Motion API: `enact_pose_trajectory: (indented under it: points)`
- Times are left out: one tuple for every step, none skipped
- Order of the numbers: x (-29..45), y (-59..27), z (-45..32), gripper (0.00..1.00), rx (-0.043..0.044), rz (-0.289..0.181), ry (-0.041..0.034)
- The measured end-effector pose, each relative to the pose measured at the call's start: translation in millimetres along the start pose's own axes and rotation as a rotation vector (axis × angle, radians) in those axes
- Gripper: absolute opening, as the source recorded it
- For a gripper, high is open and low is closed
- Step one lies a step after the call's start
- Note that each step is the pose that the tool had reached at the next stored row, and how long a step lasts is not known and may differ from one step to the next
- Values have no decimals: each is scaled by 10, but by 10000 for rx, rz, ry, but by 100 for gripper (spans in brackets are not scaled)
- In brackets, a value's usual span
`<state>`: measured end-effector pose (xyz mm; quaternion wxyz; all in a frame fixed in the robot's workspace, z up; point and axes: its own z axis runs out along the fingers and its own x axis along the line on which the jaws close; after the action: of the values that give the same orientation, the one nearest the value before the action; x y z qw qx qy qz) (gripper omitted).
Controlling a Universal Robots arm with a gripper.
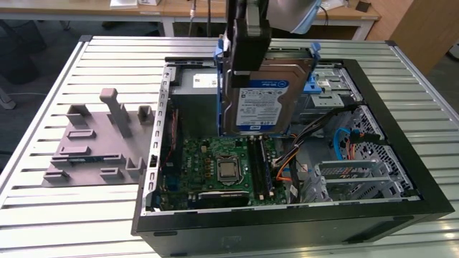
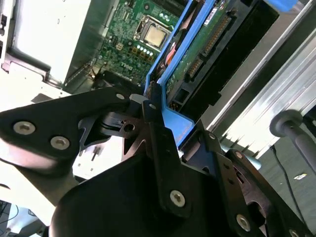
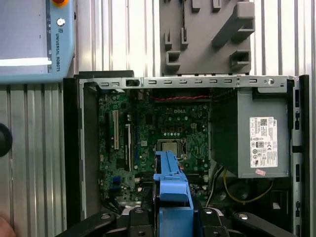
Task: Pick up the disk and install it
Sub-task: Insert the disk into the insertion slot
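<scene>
1. In the exterior view, your black gripper (image 1: pixel 246 45) is clenched on the top edge of the disk (image 1: pixel 259 105), a flat silver metal hard drive with a white-and-blue label and a blue plastic bracket. The disk hangs upright below the gripper, over the open black computer case (image 1: pixel 287 223) and its green motherboard (image 1: pixel 219 166). The silver metal cage with a blue latch (image 1: pixel 326 88) stands below the gripper and toward the exterior view's right, and the disk is not in it. I judge the pick-up done and the install not yet done.
2. The second wrist view adds the grip itself. The black fingers (image 2: pixel 157 143) pinch the blue bracket, and you see the bracket edge-on, with the computer's green motherboard beyond it.
3. The first wrist view looks down past the gripper and shows the bracket edge-on over the motherboard. The larger grey box with a white sticker (image 3: pixel 256 138) sits to one side. A grey pegged fixture plate (image 3: pixel 212 34) lies beyond the case.
</scene>
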<state>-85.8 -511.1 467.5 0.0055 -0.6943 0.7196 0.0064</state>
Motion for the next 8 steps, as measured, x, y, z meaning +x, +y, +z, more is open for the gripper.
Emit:
enact_pose_trajectory:
  points:
    - [2,-30,3,37,-2,0,2]
    - [5,-56,5,37,-3,1,2]
    - [8,-76,7,37,-4,1,2]
    - [14,-87,8,37,-5,1,3]
    - [21,-93,9,37,-5,0,4]
    - [34,-97,12,37,-4,0,2]
    - [51,-101,12,37,-4,1,3]
    - [70,-104,14,37,-3,0,2]
